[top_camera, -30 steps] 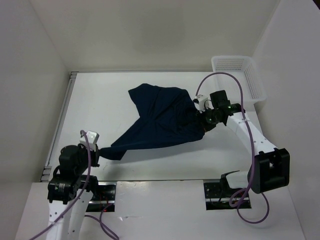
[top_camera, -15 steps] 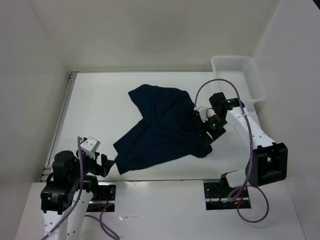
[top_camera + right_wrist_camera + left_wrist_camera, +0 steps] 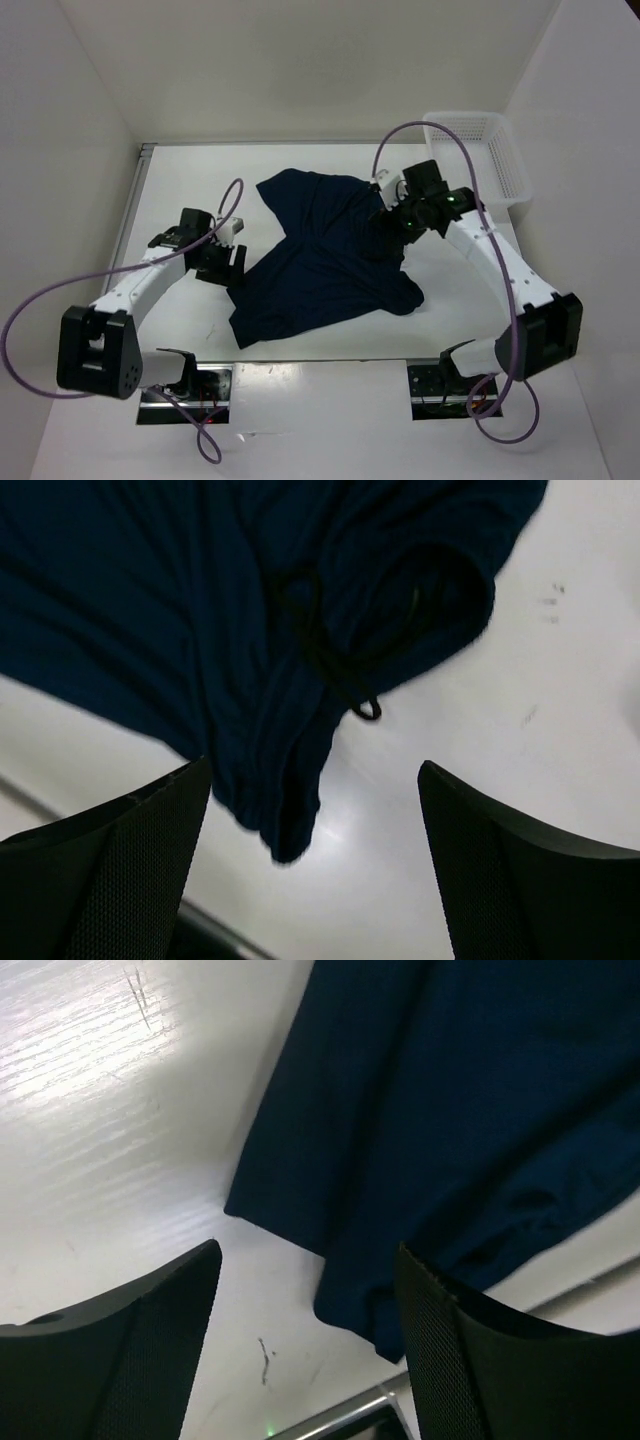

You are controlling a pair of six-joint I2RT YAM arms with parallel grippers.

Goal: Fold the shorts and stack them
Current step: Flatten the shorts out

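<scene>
White mesh basket (image 3: 511,166) beyond rumpled shorts (image 3: 320,262)

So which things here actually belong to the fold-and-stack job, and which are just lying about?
Belongs to the job:
- navy shorts, lying crumpled and unfolded
- left gripper, open, at the shorts' left edge
- right gripper, open, over the shorts' right side

Just lying about:
- white mesh basket, far right corner of the table

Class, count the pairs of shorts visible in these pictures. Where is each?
1. The dark navy shorts lie crumpled mid-table, the left gripper at their left edge and the right gripper over their right side. None shows in the white mesh basket.
</scene>
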